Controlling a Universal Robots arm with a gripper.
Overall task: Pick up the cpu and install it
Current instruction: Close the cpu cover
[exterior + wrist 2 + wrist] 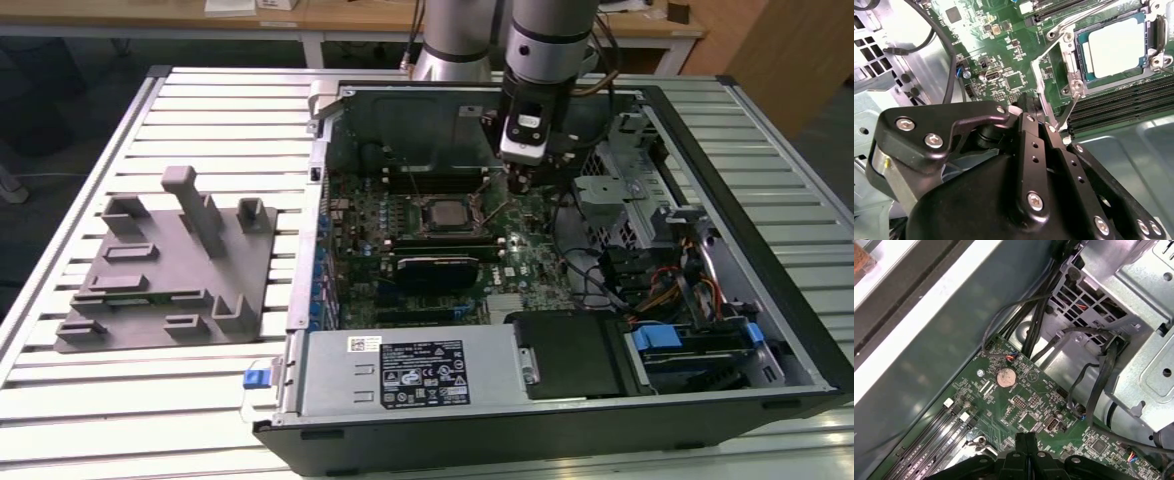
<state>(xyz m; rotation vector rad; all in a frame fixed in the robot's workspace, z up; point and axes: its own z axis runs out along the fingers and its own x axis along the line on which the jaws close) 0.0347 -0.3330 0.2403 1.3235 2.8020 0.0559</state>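
Observation:
The cpu (1114,46), a silvery square with a pale greenish rim, lies flat in the motherboard socket (441,212) with the socket's metal frame (1054,65) around it. My gripper (1038,117) hangs low over the board just beside that socket, on the exterior view's right of it (521,185). Its black fingers (1025,440) are shut together with no gap and hold no cpu. The thin metal socket lever (1069,106) runs from the frame's corner down to my fingertips. I cannot tell whether it is pinched or only touching.
The open computer case (747,230) lies on a slatted metal table (200,100). Black cables (1094,385) and a metal drive cage (1149,315) stand close beside my gripper. A round coin battery (1006,376) and memory slots (939,432) are on the board. A grey fixture (174,265) sits at the exterior view's left.

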